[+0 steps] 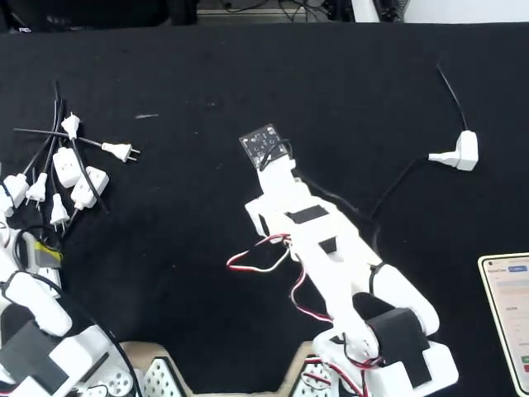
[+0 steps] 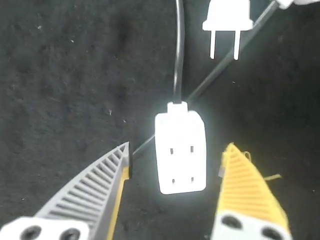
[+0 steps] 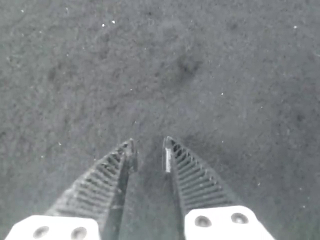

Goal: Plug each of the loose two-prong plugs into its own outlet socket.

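Two light, stiff plastic pieces, I'd judge: the socket block lies on the worktop between the wide left jaws, a loose plug just past its cord end. Grip its smooth, probably slippery flanks. Right jaws, well away from it, are narrow, empty.

Left hand is standing open astride a white socket lying on the table; a plug is lying beyond it.

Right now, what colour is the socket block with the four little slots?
The socket block is white; the left wrist view shows it best.
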Robot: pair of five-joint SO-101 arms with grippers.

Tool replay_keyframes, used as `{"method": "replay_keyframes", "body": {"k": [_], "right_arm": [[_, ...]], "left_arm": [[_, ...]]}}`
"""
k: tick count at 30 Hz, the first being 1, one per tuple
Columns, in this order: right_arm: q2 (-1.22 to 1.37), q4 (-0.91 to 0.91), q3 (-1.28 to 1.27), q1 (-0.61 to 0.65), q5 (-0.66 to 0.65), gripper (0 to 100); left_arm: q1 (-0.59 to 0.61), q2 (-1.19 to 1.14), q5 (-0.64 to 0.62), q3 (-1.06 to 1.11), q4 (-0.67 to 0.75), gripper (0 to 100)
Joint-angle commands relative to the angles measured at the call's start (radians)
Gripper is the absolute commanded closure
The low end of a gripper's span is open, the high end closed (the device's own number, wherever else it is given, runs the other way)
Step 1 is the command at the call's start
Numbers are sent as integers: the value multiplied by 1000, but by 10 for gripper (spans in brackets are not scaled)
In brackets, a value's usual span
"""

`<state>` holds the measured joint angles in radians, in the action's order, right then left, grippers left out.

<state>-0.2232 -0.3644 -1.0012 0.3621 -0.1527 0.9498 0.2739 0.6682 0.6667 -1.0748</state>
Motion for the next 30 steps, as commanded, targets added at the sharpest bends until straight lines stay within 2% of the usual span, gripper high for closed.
{"method": "replay_keyframes", "body": {"k": [1,15,27,30], "right_arm": [[-8,28,5,18,0,916],[-8,26,5,18,0,916],[-16,25,4,14,0,916],[-12,28,4,18,0,917]], "left_arm": [[4,17,8,19,44,765],[-51,6,8,128,92,775],[-45,6,8,142,95,777],[-53,5,6,216,192,778]]}}
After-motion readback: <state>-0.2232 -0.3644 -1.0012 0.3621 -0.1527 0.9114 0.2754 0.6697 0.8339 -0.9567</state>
